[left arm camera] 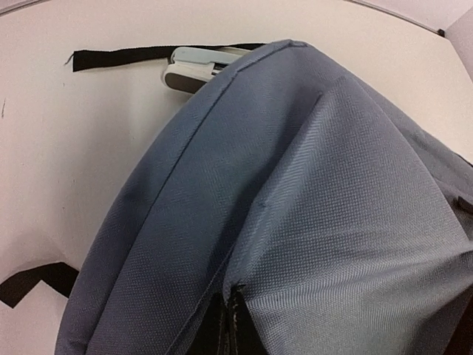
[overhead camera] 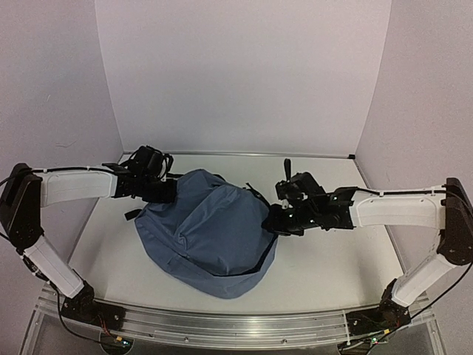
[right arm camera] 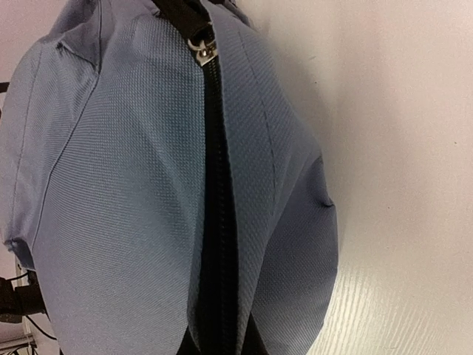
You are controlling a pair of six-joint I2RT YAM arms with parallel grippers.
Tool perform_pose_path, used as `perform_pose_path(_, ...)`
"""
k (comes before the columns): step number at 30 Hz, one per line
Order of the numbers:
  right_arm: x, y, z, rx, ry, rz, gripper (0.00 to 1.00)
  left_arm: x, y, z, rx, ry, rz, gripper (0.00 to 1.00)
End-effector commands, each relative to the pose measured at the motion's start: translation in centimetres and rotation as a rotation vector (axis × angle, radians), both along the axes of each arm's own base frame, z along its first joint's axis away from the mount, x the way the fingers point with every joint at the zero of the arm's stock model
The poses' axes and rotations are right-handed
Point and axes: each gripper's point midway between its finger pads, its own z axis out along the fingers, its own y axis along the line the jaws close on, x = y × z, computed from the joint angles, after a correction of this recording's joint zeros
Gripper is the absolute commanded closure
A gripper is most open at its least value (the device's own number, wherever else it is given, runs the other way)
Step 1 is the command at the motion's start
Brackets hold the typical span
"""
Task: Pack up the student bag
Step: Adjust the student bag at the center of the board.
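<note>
At the middle of the table [overhead camera: 332, 274], a little toward its near edge, the bag [overhead camera: 211, 237] lies as a soft slate-blue mound. Its rounded end points to 6 o'clock and a black rim curves along its 4 o'clock side. From 3 o'clock the right claw [overhead camera: 275, 222] meets the bag's edge. In its wrist view the jaws are closed tight on a fold of fabric at the bottom of the picture. A black zipper [right arm camera: 214, 192] runs away from that pinch, up over the bulging cloth, to a metal pull [right arm camera: 201, 48] at the far end. Whether the zipper is done up along its whole length I cannot tell. Bare table shows to the right of the bag in that view. At 10 o'clock, slightly farther back, the left claw [overhead camera: 168, 192] also grips the bag, clamped narrow on the fabric. In its wrist view the cloth gathers into a dark cleft at the bottom edge and rises away in a taut ridge. A black strap [left arm camera: 33, 285] lies flat on the table beside the bag's near left. Beyond the bag's far corner a pale thing [left arm camera: 196, 66], light blue and white with a dark grey underside, pokes out from behind the fabric. I cannot tell what it is. A second strap [left arm camera: 118, 57] stretches along the table just past it.
</note>
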Motion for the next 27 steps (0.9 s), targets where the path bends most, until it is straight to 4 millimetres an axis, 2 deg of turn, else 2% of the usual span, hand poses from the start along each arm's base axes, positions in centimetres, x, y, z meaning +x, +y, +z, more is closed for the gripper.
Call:
perform_pose_path(1, 3.0, -0.6, 10.5, 0.052, -0.267, -0.067, 1.00, -2.7, -2.8, 6.2, -0.186, -0.090, -0.174, 1.00)
perform_pose_path(5, 5.1, -4.1, 15.7, -0.103, -0.426, -0.173, 1.00, -5.8, -5.1, 12.8, -0.299, -0.210, -0.331, 1.00)
perform_pose_path(8, 6.8, -6.5, 19.3, -0.179, -0.523, -0.241, 1.00, -8.5, -7.1, 16.5, -0.341, -0.273, -0.439, 1.00)
perform_pose_path(10, 8.0, -7.6, 21.9, -0.193, -0.581, -0.271, 1.00, -10.1, -8.5, 18.2, -0.367, -0.302, -0.507, 1.00)
perform_pose_path(14, 10.3, -8.0, 24.3, -0.293, -0.664, -0.279, 1.00, -13.0, -11.8, 20.1, -0.447, -0.301, -0.642, 1.00)
perform_pose_path(17, 12.3, -7.5, 24.8, -0.365, -0.699, -0.260, 1.00, -15.1, -14.5, 20.9, -0.535, -0.290, -0.734, 1.00)
perform_pose_path(19, 13.6, -6.6, 24.7, -0.405, -0.724, -0.248, 1.00, -16.5, -16.9, 20.7, -0.576, -0.277, -0.801, 1.00)
perform_pose_path(21, 15.0, -5.7, 24.4, -0.442, -0.745, -0.241, 1.00, -18.5, -19.6, 19.8, -0.591, -0.244, -0.872, 1.00)
perform_pose_path(24, 16.9, -3.7, 23.7, -0.454, -0.775, -0.229, 1.00, -20.1, -22.8, 18.5, -0.615, -0.210, -0.946, 1.00)
perform_pose_path(27, 18.4, -1.6, 22.9, -0.431, -0.802, -0.201, 1.00, -21.1, -24.8, 17.1, -0.614, -0.174, -0.981, 1.00)
